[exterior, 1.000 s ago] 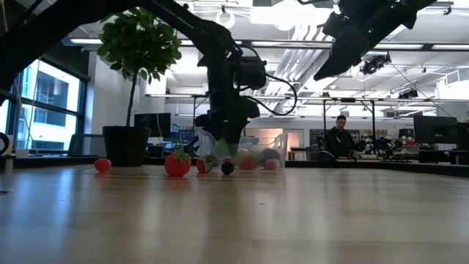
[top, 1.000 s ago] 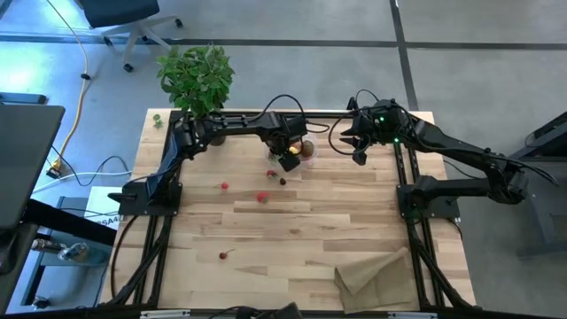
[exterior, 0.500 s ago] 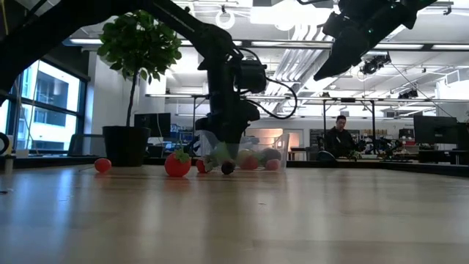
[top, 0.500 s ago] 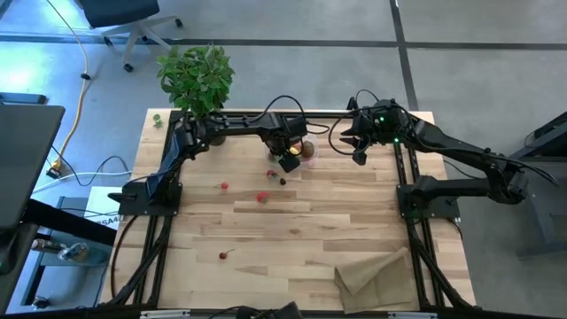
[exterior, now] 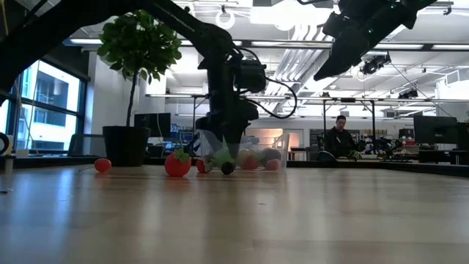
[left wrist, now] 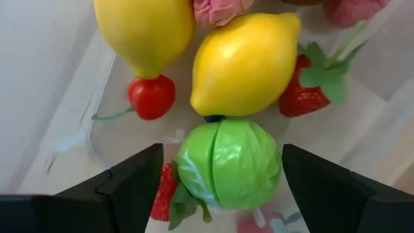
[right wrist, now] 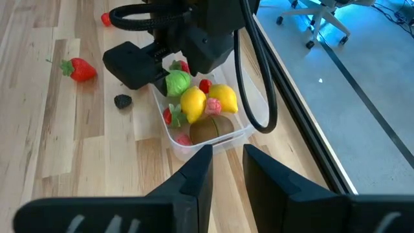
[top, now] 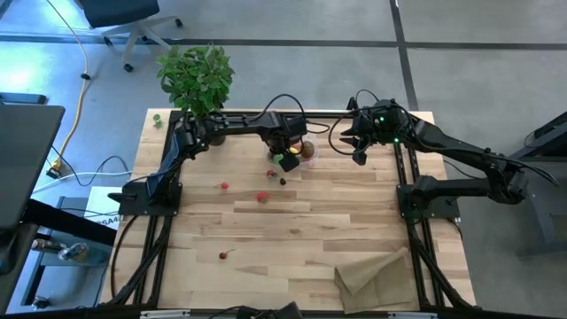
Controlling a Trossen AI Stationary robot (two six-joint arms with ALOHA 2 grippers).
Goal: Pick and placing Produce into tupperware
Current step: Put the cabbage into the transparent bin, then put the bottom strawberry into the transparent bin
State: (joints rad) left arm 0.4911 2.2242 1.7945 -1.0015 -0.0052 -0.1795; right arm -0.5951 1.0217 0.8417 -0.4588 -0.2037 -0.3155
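Hovering over the tupperware (right wrist: 242, 133), the left gripper (left wrist: 217, 171) is spread wide, the cabbage (left wrist: 228, 163) lying loose between its fingers inside; right gripper (right wrist: 226, 169) waits narrow beside.

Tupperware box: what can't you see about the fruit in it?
- Kiwi: cut off by the left wrist view's edge.
- Fruit in the tupperware: in the high view, mostly hidden under the left gripper.
- Low view: fruit blurred behind the tupperware wall and arm.
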